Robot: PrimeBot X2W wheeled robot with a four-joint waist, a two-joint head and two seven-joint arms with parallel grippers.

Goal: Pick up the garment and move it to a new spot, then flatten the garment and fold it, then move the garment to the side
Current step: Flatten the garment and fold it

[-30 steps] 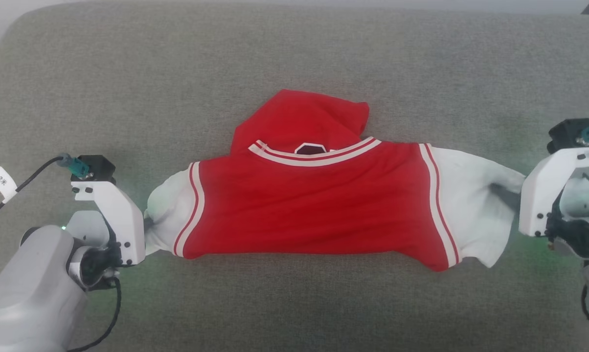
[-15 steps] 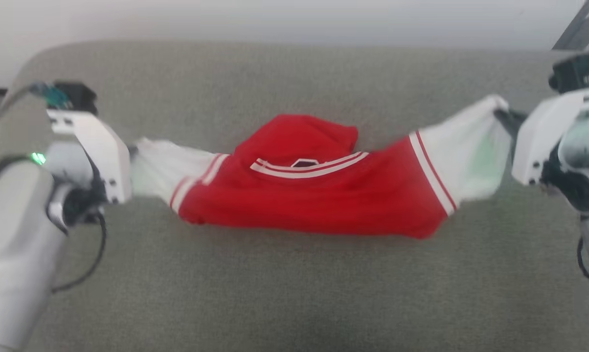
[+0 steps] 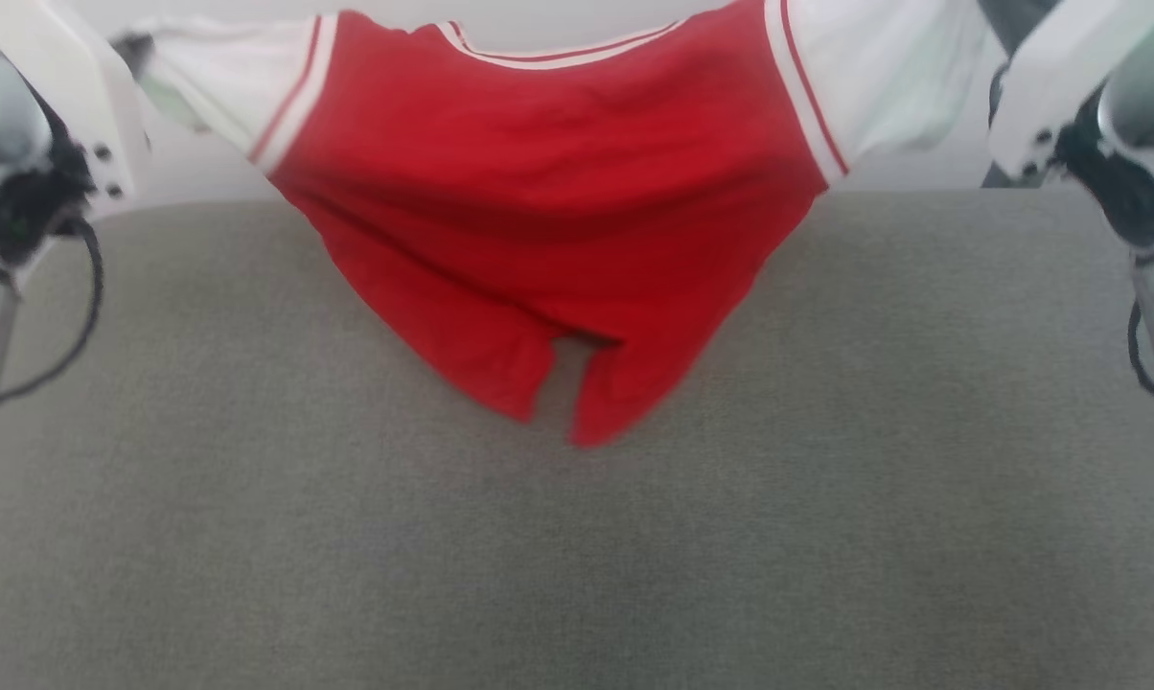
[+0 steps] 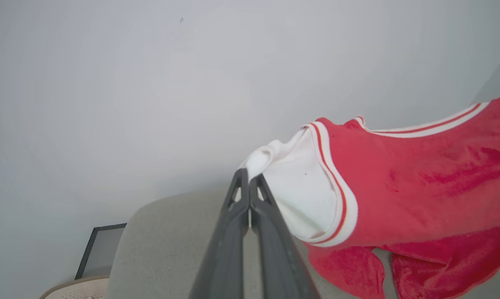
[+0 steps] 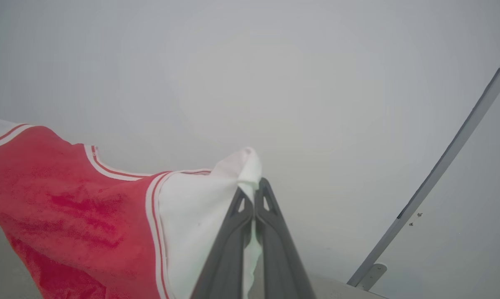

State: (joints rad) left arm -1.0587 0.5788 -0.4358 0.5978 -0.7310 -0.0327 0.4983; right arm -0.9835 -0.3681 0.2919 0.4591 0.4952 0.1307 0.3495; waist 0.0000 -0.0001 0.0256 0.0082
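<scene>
Garment [image 3: 558, 192], a red jersey with white short sleeves and red-and-white striped trim, hangs in the air above the grey cushion [image 3: 577, 556], stretched between two robot arms; its long axis runs left to right, over the cushion's far edge; the red body sags in the middle to a point, split into two hanging flaps, and whether the lowest tip brushes the cushion I cannot tell. Left gripper [image 4: 248, 179] has its two dark fingers pressed together on the tip of the left white sleeve; right gripper [image 5: 254, 185] is likewise clamped on the bunched tip of the right sleeve; each arm holds one end, equally near, with the cloth lying inward from it toward the cushion's middle. Fabric looks soft, thin and limp, creasing under its own weight; the cushion is a coarse grey weave, flat and broad. Laying the jersey flat would likely call for lowering both ends together onto the cushion.
</scene>
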